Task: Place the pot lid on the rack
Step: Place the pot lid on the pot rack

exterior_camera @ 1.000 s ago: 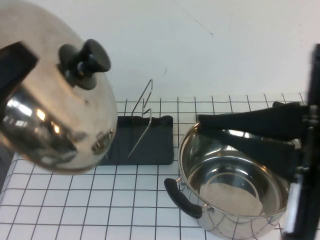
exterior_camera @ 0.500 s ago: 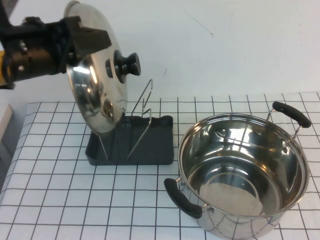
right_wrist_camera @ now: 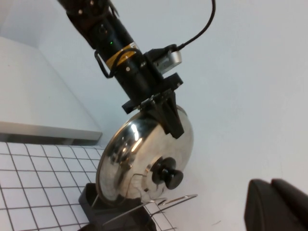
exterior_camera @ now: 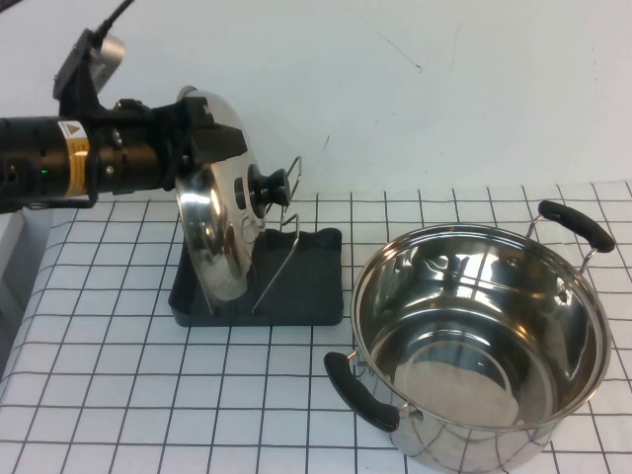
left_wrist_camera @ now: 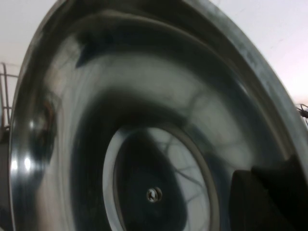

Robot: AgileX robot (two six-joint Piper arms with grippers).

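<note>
The pot lid (exterior_camera: pixel 212 232) is shiny steel with a black knob (exterior_camera: pixel 269 185). It stands nearly on edge, its lower rim down inside the dark grey rack (exterior_camera: pixel 306 286), between the wire loops (exterior_camera: pixel 281 227). My left gripper (exterior_camera: pixel 209 138) is shut on the lid's upper rim. The left wrist view is filled by the lid's underside (left_wrist_camera: pixel 144 120), with one finger (left_wrist_camera: pixel 260 197) at the rim. The right wrist view shows the lid (right_wrist_camera: pixel 139 154), the left gripper (right_wrist_camera: pixel 171 122) and the rack (right_wrist_camera: pixel 96 204) from afar. My right gripper (right_wrist_camera: pixel 276 204) is shut, empty and out of the high view.
A deep steel pot (exterior_camera: pixel 484 346) with two black handles stands right of the rack on the checked cloth (exterior_camera: pixel 148 395). A white wall runs behind. A pale ledge (right_wrist_camera: pixel 43 110) lies beyond the table's left end.
My left arm has brought the lid down and turned it more upright, so its lower rim now sits in the rack. The right arm left the high view a second ago.
</note>
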